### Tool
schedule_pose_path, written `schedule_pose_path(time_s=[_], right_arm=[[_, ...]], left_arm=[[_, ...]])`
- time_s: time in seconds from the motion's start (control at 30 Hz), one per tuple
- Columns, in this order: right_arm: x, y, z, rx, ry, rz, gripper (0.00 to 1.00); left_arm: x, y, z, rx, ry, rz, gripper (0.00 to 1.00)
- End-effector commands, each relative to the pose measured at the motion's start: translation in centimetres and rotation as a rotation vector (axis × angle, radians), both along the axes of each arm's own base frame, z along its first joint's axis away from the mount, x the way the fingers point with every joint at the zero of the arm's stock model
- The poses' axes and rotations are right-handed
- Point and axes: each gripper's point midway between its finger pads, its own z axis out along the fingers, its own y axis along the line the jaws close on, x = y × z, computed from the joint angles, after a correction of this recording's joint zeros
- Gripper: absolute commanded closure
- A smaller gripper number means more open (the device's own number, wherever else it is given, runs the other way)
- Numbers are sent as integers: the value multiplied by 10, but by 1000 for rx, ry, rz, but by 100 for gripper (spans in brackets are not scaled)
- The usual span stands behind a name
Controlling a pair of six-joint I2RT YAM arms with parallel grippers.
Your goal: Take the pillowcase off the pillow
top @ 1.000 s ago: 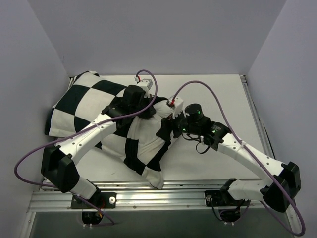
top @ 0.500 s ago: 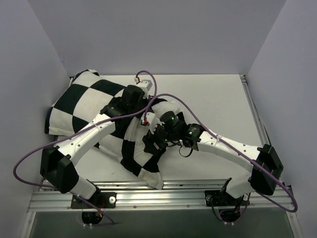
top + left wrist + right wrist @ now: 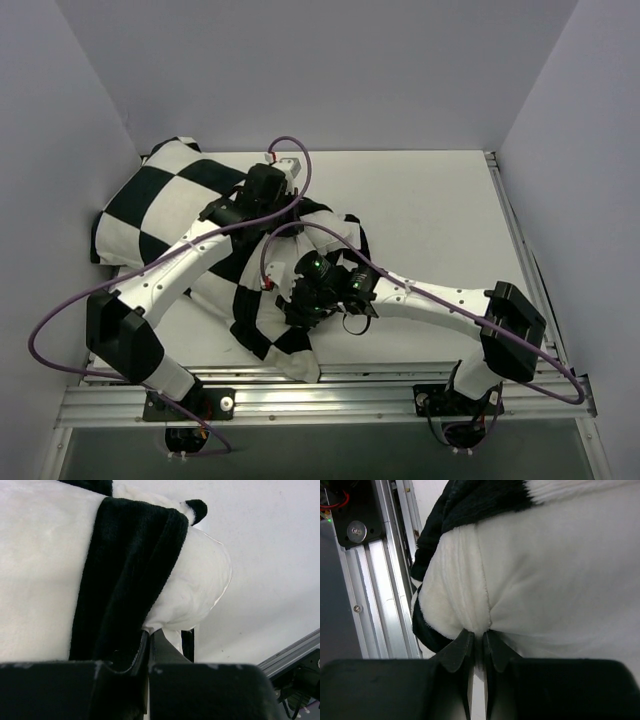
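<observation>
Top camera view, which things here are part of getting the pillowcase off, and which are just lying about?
Part of the job:
pillowcase
pillow, bulging out of the case's open end
left gripper, closed where case and pillow meet
right gripper, pinching the case's white plush

Just there:
table
aluminium rail
purple cables
</observation>
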Motion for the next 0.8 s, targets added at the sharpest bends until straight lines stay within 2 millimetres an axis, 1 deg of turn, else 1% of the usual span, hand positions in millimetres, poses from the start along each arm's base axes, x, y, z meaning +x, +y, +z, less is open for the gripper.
schedule_pose_path(time_s=[0.0,0.07,0.1,0.13,0.2,0.23,0.3,0.33,0.37,0.4,0.43,0.47,0.5,0.57,0.6,0.63,0.67,0.7,0.73,0.77], right_arm=[[-69,-17,-26,-108,179,150,100],[-74,-20,-26,-119,188,154,100],[-79,-22,-26,-127,194,161,100],[-82,-25,-26,-129,196,159,100],[-87,-28,-26,-132,211,142,100],[-92,-30,-24,-129,212,143,100],[-99,-37,-28,-144,238,115,100],[-103,-39,-25,-134,235,118,100],[-102,-42,-26,-140,245,80,100],[-105,-47,-31,-149,271,46,100],[-106,-48,-27,-133,275,29,100],[-107,-50,-28,-130,283,13,100],[-105,-53,-32,-132,279,-14,100],[-102,-54,-30,-127,292,-72,100],[-101,-57,-34,-137,294,-95,100],[-103,-58,-35,-136,309,-109,100],[-104,-60,-37,-137,318,-117,100],[-104,-60,-37,-129,322,-129,100],[-99,-65,-39,-129,314,-181,100],[-89,-68,-39,-118,308,-231,100]], left_arm=[[75,25,90,-123,-290,214,98],[83,33,101,-132,-313,247,98],[91,39,112,-138,-338,278,98],[98,48,118,-143,-350,311,98],[109,59,126,-142,-369,359,98],[115,68,140,-156,-393,386,98],[122,75,143,-154,-398,420,98],[125,78,150,-167,-410,434,98],[130,86,150,-170,-408,462,98],[133,89,149,-178,-402,477,98],[135,93,149,-203,-391,510,98],[138,99,149,-217,-387,537,98],[138,100,149,-229,-381,550,98],[139,103,148,-263,-366,579,98],[140,104,147,-283,-355,591,98],[141,108,148,-294,-349,606,98],[144,112,152,-314,-346,619,98],[146,122,154,-338,-332,650,98],[147,123,156,-353,-327,647,98],[147,119,158,-371,-316,619,98]])
